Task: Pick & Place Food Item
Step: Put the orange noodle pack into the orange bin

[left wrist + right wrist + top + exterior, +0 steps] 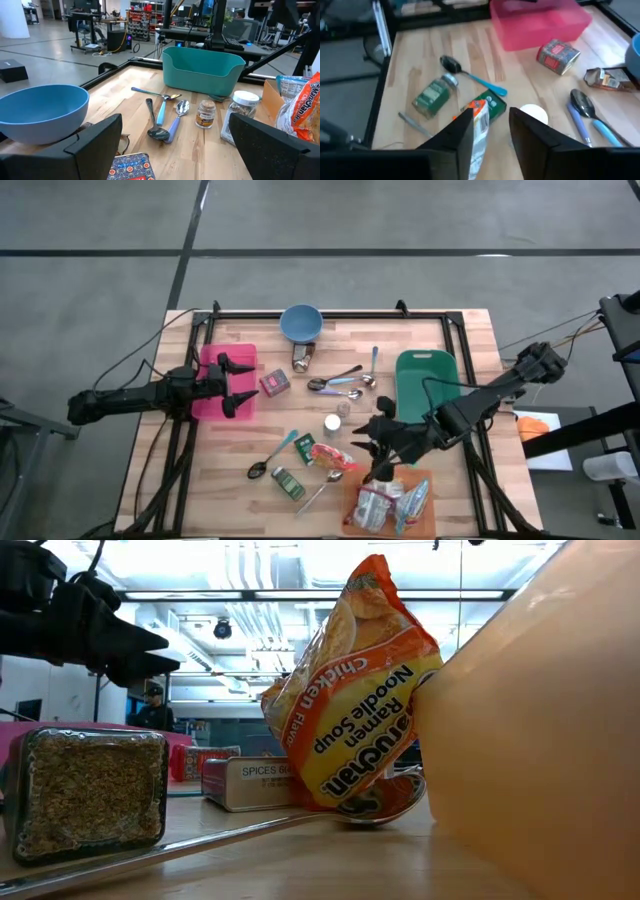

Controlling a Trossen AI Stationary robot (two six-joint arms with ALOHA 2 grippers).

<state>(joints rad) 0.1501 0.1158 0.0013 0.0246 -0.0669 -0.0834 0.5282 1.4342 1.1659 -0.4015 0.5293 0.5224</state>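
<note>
Right claw (491, 116) high over the counter (420, 330), just beside the orange tray (540, 760), on its side toward the middle of the boards; fingers (465, 131) parted a little, clamped on nothing. Ramen noodle soup packet (355, 680) well below that gap, clear of both fingers. From counter height: packet standing on its lower end, tilted, print upside down, leaning against the tray's near wall and touching it. Inside the tray, a heap of clear food packets (385, 502).

Left claw (238, 385) far across the counter from the tray, hovering above a pink bin (245, 350), fingers spread wide apart, empty.

Just beside the tray, past the leaning packet: a flat green spice tin (490, 106), close against the packet. A little farther from the tray: a green-labelled jar (288, 482) lying on its side, a teal-handled spoon (275, 455) and a plain metal spoon (325, 490). Near the tray, toward the middle: a white-lidded jar (332, 423). Well apart from the tray: a teal bin (425, 380), a cluster of spoons (340, 383), a red tin (275, 383) and, farthest off, a blue bowl (300, 323)
</note>
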